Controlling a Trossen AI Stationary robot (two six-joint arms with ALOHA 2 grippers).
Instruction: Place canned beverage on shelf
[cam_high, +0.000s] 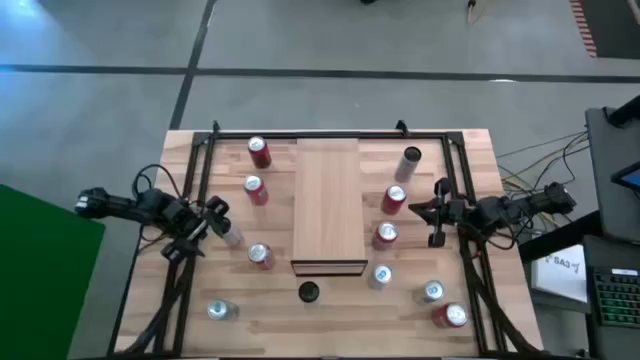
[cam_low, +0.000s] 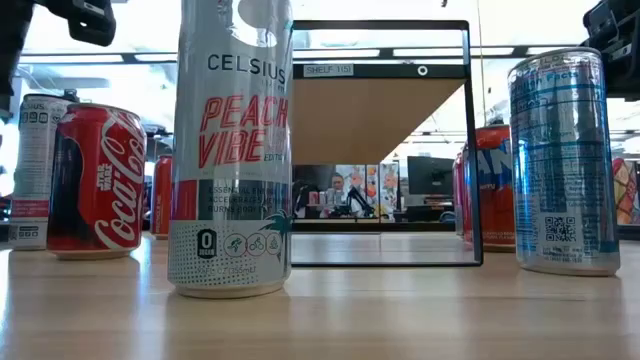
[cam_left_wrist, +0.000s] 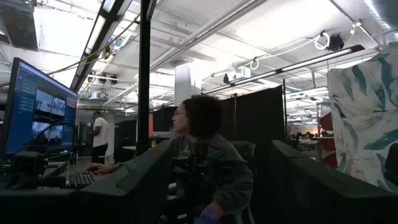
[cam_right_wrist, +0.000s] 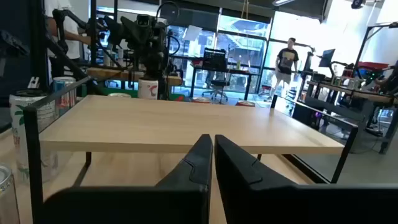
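The shelf (cam_high: 327, 205), a raised board of light wood, stands mid-table with nothing on top; the right wrist view looks across its top (cam_right_wrist: 186, 121). Several cans stand on the table on both sides of it. My left gripper (cam_high: 221, 222) is left of the shelf and is open, with nothing between its fingers. A white can with teal leaves (cam_high: 232, 238) (cam_left_wrist: 364, 118) stands on the table, toward the shelf from it. My right gripper (cam_high: 434, 215) is shut and empty, pointing level at the shelf's right long edge (cam_right_wrist: 212, 146). The white can is not between my left gripper's fingers. Whether either finger touches the can, I cannot tell.
On the left are red cans (cam_high: 259, 150) (cam_high: 255, 188), a Celsius can (cam_high: 260, 255) (cam_low: 230, 150) and a silver one (cam_high: 220, 310). On the right are red cans (cam_high: 393, 198) (cam_high: 385, 235), a grey can (cam_high: 411, 157) and blue cans (cam_high: 380, 275) (cam_high: 432, 291). A black frame (cam_high: 205, 180) borders the table.
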